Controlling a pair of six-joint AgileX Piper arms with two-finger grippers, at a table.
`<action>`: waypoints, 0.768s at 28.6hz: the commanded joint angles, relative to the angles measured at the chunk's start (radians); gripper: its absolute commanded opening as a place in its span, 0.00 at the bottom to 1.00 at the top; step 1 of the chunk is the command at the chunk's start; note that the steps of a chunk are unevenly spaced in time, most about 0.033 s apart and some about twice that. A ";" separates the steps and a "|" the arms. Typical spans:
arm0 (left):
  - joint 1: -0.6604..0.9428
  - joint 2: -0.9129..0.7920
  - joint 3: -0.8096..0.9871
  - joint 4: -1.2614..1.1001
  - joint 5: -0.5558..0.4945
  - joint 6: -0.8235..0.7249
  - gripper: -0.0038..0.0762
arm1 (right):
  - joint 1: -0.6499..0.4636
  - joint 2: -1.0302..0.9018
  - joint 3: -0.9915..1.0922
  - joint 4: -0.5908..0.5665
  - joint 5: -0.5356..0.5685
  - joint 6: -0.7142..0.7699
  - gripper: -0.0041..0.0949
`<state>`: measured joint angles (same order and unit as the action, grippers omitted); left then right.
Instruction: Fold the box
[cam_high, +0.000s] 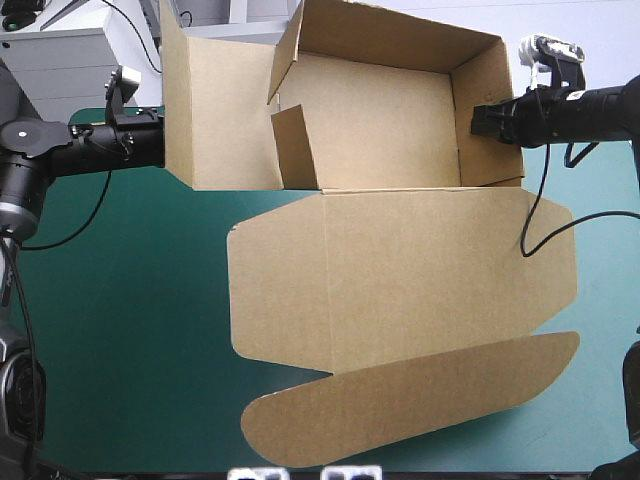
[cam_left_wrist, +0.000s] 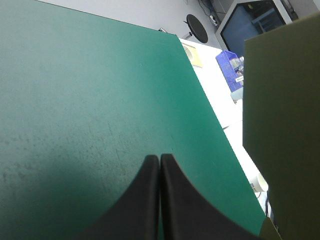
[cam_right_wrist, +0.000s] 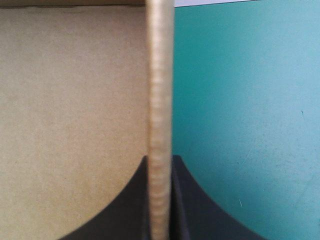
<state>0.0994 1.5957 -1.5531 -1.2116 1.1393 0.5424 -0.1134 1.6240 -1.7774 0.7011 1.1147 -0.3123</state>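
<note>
The brown box (cam_high: 380, 130) stands at the far side of the table with its walls raised. Its lid (cam_high: 420, 270) lies flat toward the near edge and ends in a rounded flap (cam_high: 420, 400). A small inner flap (cam_high: 295, 145) stands inside by the left wall. My right gripper (cam_high: 478, 120) is shut on the right wall, and the board's edge (cam_right_wrist: 160, 100) runs between its fingers (cam_right_wrist: 182, 200). My left gripper (cam_left_wrist: 159, 161) is shut on nothing, outside the left wall (cam_left_wrist: 285, 125), over the teal-green cover. In the high view the left gripper (cam_high: 155, 145) sits against that wall.
Teal-green cover (cam_high: 120, 330) shows left of the lid and in a narrower strip right of it (cam_high: 605, 270). The rounded flap reaches almost to the table's near edge. The table's edge (cam_left_wrist: 220, 130) runs to the right of my left gripper in its wrist view.
</note>
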 joint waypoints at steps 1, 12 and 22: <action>-0.014 -0.080 -0.027 -0.092 0.003 0.010 0.04 | -0.001 -0.049 -0.028 0.073 -0.057 0.004 0.03; -0.014 -0.209 -0.027 -0.085 0.034 0.014 0.04 | 0.147 -0.047 -0.028 -0.035 -0.184 0.042 0.03; -0.014 -0.268 -0.027 -0.004 0.030 0.003 0.04 | 0.271 -0.045 -0.028 -0.250 -0.276 0.169 0.03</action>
<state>0.0898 1.3743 -1.5531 -1.1511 1.1898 0.5497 0.1299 1.6240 -1.7774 0.4497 0.9213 -0.1823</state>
